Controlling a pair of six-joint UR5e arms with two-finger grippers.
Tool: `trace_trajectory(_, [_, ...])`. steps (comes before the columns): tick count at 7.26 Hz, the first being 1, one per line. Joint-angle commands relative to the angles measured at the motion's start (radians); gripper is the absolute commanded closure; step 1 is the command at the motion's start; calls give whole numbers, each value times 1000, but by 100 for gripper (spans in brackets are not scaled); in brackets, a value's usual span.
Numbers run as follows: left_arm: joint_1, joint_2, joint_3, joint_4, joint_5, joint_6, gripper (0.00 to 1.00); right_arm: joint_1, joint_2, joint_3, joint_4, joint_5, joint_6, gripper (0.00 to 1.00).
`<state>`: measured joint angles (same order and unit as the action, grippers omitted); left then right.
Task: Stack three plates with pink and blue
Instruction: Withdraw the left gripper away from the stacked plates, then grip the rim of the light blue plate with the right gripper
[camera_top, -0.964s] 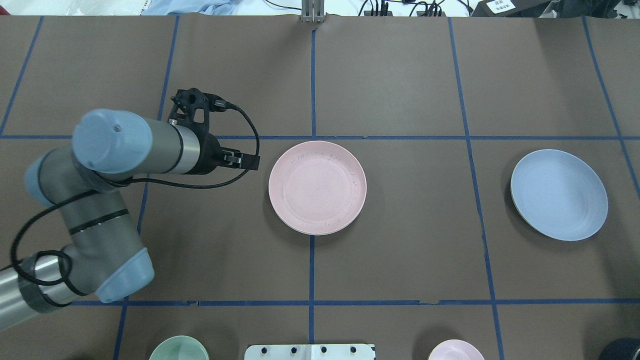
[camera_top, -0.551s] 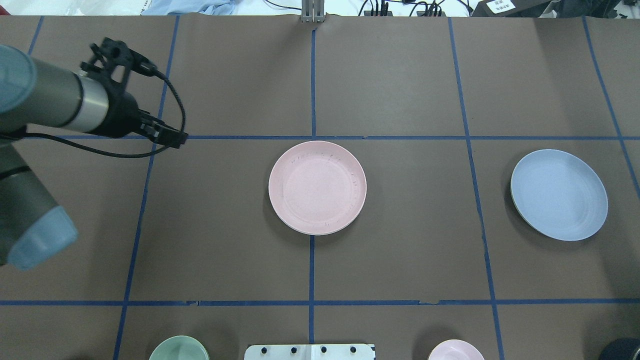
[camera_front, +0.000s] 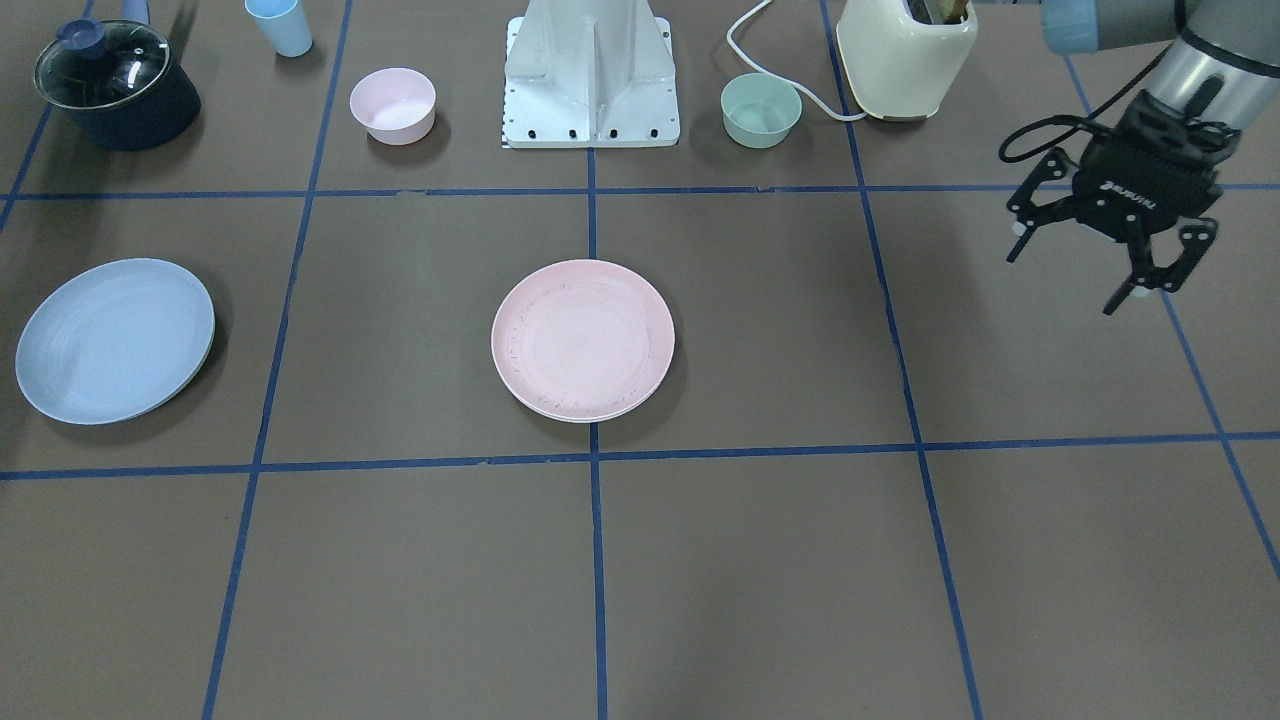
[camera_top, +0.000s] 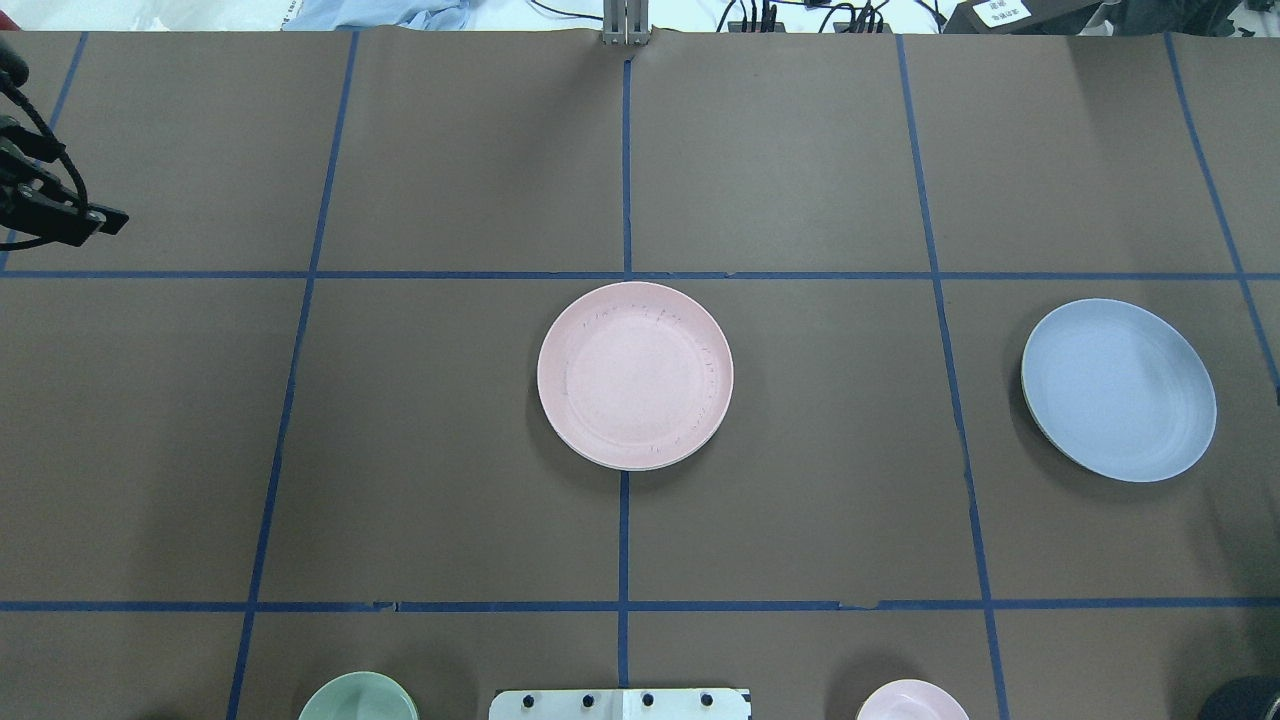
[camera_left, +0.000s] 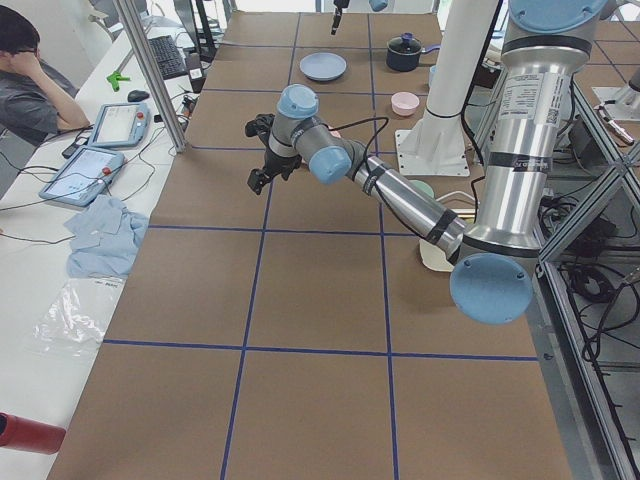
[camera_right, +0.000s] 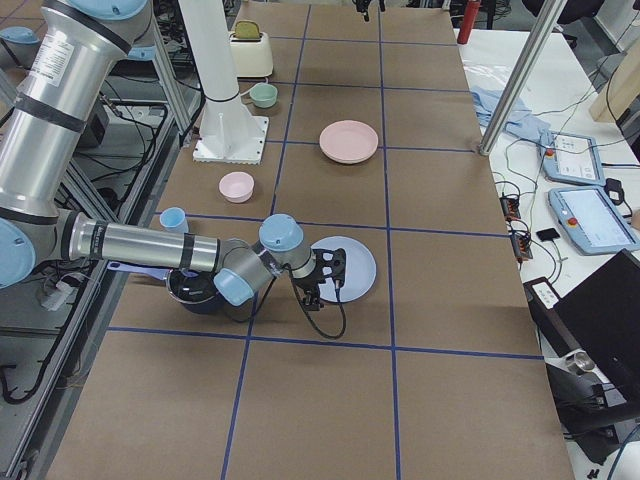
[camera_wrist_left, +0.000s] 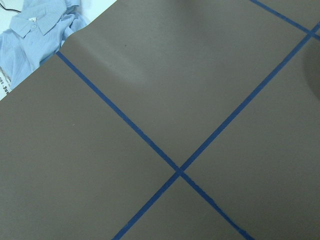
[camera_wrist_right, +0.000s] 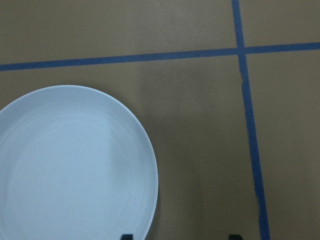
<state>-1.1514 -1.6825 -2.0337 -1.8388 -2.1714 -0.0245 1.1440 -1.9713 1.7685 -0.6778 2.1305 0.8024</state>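
Overhead, left tool barely in view.

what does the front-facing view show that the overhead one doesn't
Only the front-facing view shows the blue cup, the cream toaster and the whole left gripper, fingers spread open and holding nothing; the overhead catches just a sliver of it at its left edge. Only the overhead shows the blue cloth and cables beyond the table's far edge. Both share the pink plate in the middle and the blue plate, plus the pink bowl, green bowl and dark pot, all three cut off in the overhead.
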Motion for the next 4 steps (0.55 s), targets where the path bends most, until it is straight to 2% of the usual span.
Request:
trace_trajectory(1, [-11, 9, 7, 0, -5, 17, 0, -101, 70, -79, 27, -93, 58, 30])
trace_trajectory(2, [-11, 10, 6, 0, -5, 12, 0, -125, 97, -116, 47, -105, 60, 30])
trace_trajectory(4, [-8, 10, 9, 0, -5, 11, 0, -164, 104, -146, 92, -110, 93, 38])
